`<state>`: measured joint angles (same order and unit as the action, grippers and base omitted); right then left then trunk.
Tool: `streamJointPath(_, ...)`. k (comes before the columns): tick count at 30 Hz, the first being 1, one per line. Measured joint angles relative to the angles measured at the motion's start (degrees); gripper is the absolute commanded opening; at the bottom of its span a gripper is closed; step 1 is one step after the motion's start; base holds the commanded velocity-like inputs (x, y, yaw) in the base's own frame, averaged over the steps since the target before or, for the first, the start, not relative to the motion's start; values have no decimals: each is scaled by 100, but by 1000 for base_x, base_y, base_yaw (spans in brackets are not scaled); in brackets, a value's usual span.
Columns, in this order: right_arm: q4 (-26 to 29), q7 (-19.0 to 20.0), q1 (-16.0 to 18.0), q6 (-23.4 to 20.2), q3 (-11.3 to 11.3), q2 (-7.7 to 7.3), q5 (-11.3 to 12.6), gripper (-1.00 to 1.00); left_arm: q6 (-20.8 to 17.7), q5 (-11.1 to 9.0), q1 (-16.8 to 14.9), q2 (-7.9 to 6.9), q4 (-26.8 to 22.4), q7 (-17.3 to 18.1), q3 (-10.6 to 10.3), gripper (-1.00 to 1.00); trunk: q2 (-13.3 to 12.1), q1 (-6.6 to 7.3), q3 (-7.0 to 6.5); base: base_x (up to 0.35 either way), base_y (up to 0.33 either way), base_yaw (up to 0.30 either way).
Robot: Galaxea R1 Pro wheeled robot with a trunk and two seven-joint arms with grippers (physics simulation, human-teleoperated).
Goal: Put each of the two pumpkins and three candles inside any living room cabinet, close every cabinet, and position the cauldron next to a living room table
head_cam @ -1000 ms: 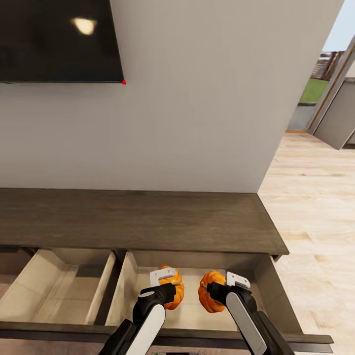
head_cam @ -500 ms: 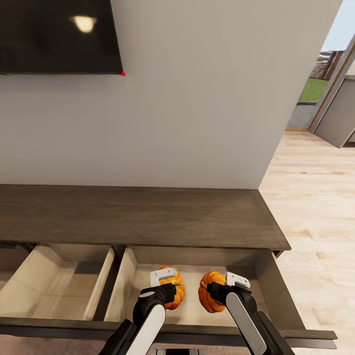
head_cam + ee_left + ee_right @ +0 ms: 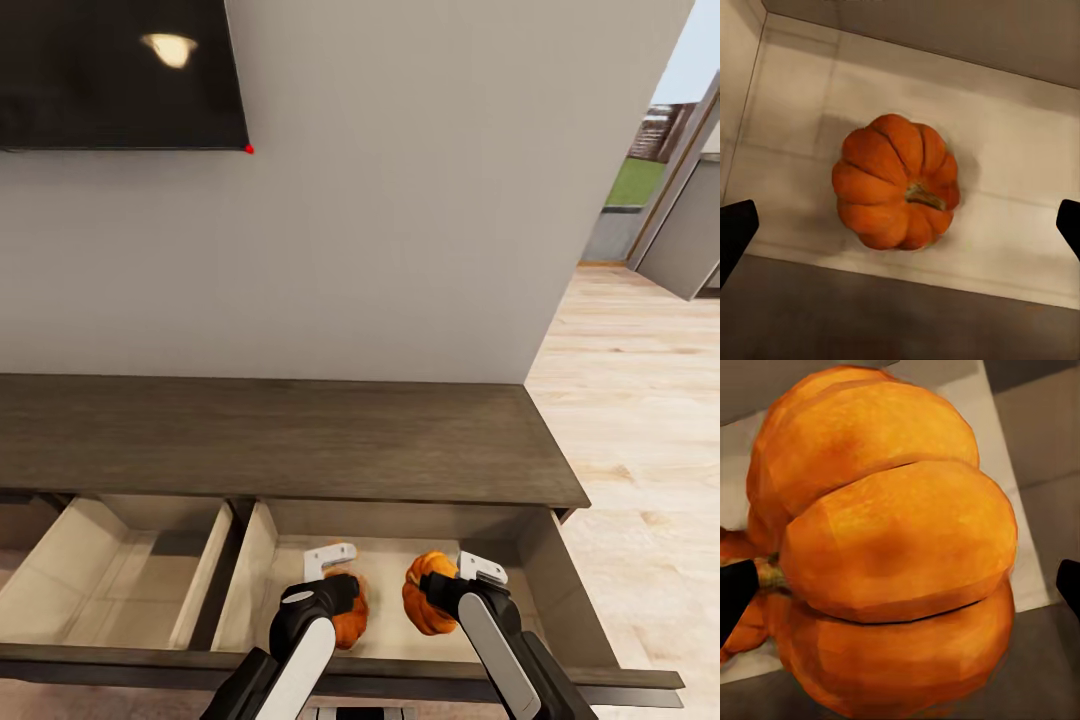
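Two pumpkins over open drawer, lower centre: left gripper wide, pumpkin dropped below it; right gripper open around pumpkin.

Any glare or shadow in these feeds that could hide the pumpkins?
Head view: a lamp glare spot on the dark screen, well clear of the drawer. Left wrist view: sharp, a soft shadow around the pumpkin on the drawer floor. Right wrist view: the other pumpkin is very close and evenly lit.
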<state>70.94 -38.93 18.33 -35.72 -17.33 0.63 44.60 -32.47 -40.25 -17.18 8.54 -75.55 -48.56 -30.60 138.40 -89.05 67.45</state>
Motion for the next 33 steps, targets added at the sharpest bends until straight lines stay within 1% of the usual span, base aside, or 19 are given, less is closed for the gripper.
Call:
streamJointPath(8, -9, -18, 0, 7, 0, 0, 0, 100, -6, 3, 0, 8, -23, -20, 42, 100, 0, 0, 0, 0, 0, 0)
streamJointPath(12, -78, -47, 7, 18, 21, -1, 0, 100, -12, 4, 0, 10, -31, -26, 53, 100, -159, 87, -71, 0, 0, 0)
streamJointPath(16, -94, -49, 9, 13, 132, -1, -1, 100, -43, -2, 0, 21, -41, -21, 81, 100, -319, 175, -143, 0, 0, 0)
streamJointPath(19, -87, -60, 9, -20, 196, 0, 4, 100, -81, -35, 0, 27, -189, -24, 156, 100, -440, 241, -197, 0, 0, 0)
streamJointPath(22, -81, -67, 9, -36, 208, 0, 6, 100, -200, -56, 0, 33, -269, -24, 276, 100, -560, 306, -251, -109, 0, 0)
streamJointPath(25, -61, -67, 6, -34, 210, 0, 1, 100, -270, -60, 0, 34, -288, -24, 334, 100, -680, 371, -305, -184, 0, 0)
streamJointPath(33, -27, -53, -7, 3, 203, -8, -1, 100, -287, -62, 0, 35, -296, -24, 350, 100, -1001, 548, -448, -116, 0, 0)
